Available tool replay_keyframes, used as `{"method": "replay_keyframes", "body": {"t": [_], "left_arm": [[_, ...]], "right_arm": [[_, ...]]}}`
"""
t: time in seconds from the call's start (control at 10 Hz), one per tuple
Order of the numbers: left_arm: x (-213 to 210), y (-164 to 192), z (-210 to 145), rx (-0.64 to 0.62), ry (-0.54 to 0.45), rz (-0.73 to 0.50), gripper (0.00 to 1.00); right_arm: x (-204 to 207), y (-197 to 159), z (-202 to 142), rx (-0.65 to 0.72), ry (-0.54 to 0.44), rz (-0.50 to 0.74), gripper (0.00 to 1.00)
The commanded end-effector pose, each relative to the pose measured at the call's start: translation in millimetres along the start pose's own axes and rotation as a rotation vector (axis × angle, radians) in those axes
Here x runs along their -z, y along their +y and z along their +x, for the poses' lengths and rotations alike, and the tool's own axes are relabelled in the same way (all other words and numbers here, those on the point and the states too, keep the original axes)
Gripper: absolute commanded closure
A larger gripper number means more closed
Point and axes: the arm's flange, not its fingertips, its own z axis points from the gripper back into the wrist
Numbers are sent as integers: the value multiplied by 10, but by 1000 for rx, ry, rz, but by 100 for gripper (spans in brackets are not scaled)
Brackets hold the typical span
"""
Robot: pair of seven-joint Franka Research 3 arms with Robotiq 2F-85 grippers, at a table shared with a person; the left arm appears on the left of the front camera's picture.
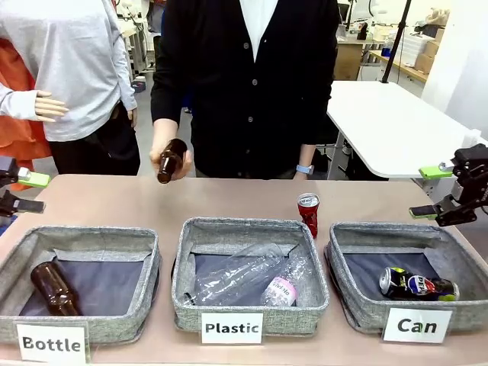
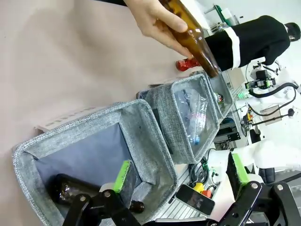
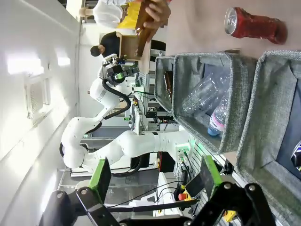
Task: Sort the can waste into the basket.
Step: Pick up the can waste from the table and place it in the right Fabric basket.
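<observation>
left gripper (image 1: 30,192): jaws apart, empty; far-left table edge, well apart from both cans.
red can (image 1: 308,213): upright on the table, axis vertical, near the far-left corner of the can basket (image 1: 354,305).
dark can (image 1: 418,284): lying on its side inside the can basket.
right gripper (image 1: 428,192): jaws apart, empty; red can lies to its left; nearer arm.

Bright room, white table (image 1: 396,122) far right

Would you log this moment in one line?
red can on table | dark can in Can basket | left gripper open | right gripper open
</observation>
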Motion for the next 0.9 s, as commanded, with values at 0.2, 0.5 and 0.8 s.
{"method": "replay_keyframes", "body": {"t": [0.2, 0.5, 0.8], "left_arm": [[0, 0, 0, 0, 0, 0, 0], [-1554, 32, -140, 63, -258, 147, 0], [-2200, 99, -587, 110, -294, 234, 0]], "right_arm": [[-10, 4, -12, -3, 4, -4, 0], [-10, 4, -12, -3, 4, -4, 0], [98, 91, 321, -432, -88, -239, 0]]}}
